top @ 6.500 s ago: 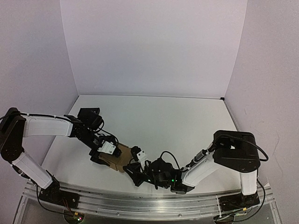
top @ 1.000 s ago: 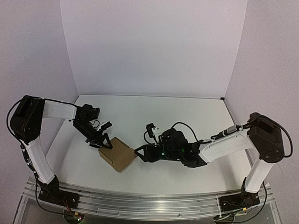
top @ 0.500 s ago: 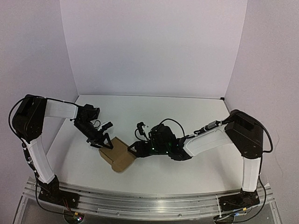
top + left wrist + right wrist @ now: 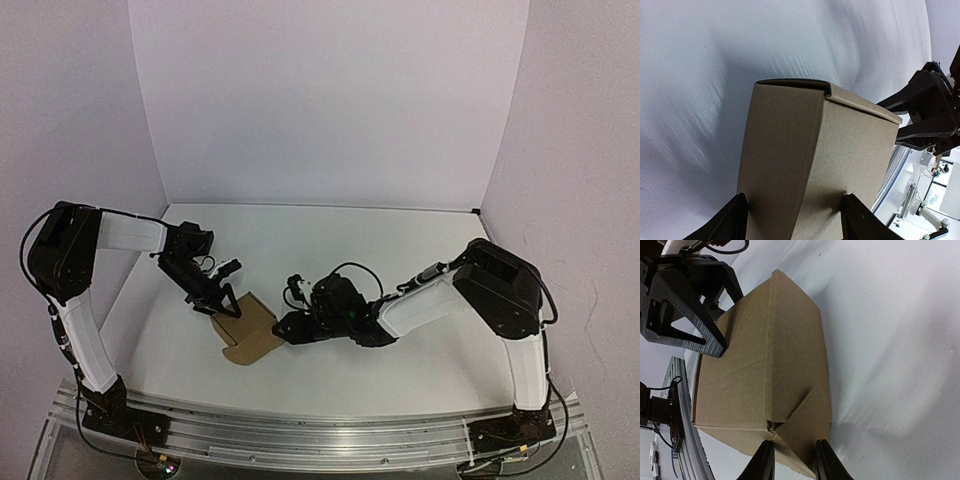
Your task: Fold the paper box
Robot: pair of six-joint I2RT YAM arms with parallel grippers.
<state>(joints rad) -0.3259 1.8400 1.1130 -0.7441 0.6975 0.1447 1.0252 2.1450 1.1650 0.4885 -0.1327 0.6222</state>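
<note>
Paper box [image 4: 247, 332] on table [image 4: 420, 250], left of centre toward the near edge. Left gripper [image 4: 222, 305] jaws wide, clamping the box's left end. Right gripper [image 4: 284, 325] jaws narrow, pinching its right corner.

Nothing readable from my end in any of the three views. No text, labels, brand marks or numbers that I can make out. The faces of the paper box [image 4: 815, 165] that both wrist cams show are just plain brown cardboard.
</note>
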